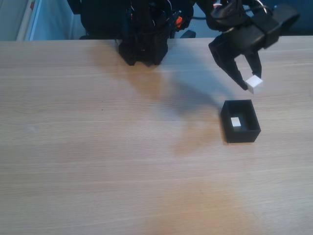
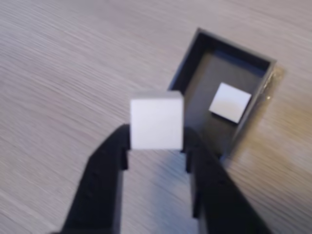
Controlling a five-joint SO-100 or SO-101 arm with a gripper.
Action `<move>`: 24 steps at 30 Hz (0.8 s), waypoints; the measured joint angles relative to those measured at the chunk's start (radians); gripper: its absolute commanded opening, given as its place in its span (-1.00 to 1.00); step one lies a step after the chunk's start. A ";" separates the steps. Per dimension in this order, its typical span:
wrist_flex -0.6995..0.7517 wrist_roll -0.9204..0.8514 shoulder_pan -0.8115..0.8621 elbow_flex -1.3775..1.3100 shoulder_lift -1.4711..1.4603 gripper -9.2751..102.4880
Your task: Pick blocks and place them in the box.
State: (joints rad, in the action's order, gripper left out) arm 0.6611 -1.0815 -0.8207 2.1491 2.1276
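Note:
A white block [image 1: 254, 83] [image 2: 156, 120] is pinched between the black fingers of my gripper [image 1: 250, 83] [image 2: 156, 141], held in the air just behind the black box [image 1: 254, 116] [image 2: 195, 63]. The box sits open-topped on the wooden table, right of centre in the fixed view. A second white block [image 1: 236, 122] [image 2: 230, 102] lies flat on the box's floor. In the wrist view the held block hangs over the table beside the box's near-left wall.
The arm's black base [image 1: 143, 46] stands at the back of the table, left of the gripper. Bare wood spreads across the left and front of the tabletop [image 1: 98, 161]. The table's far edge runs along the top of the fixed view.

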 measured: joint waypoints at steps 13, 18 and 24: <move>-0.040 -0.002 0.072 -0.011 -0.067 -0.64; -0.055 -0.015 0.103 -0.011 -0.074 -0.63; -0.044 -0.028 0.106 -0.002 -0.064 -0.78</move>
State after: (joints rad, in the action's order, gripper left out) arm 0.6167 -1.1091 -0.7148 2.1476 2.0632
